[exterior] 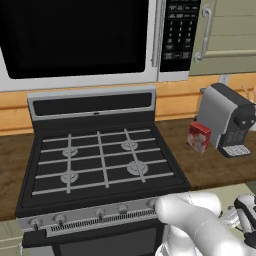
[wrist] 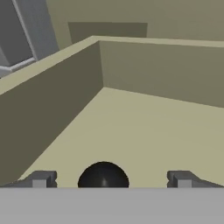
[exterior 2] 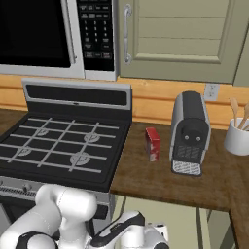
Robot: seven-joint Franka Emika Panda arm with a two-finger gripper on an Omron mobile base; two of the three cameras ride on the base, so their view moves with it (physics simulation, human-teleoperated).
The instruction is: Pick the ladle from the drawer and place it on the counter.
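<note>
Two jaws spread wide, ladle [wrist: 103, 175] bowl centred betw. them, on drawer [wrist: 144, 127] floor.

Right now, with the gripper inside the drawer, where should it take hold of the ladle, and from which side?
In the hand view only a dark rounded part of the ladle shows, on the drawer floor midway between the open gripper fingertips. Probably close on that part from straight above. Its handle is hidden, so a better spot cannot be judged.
</note>
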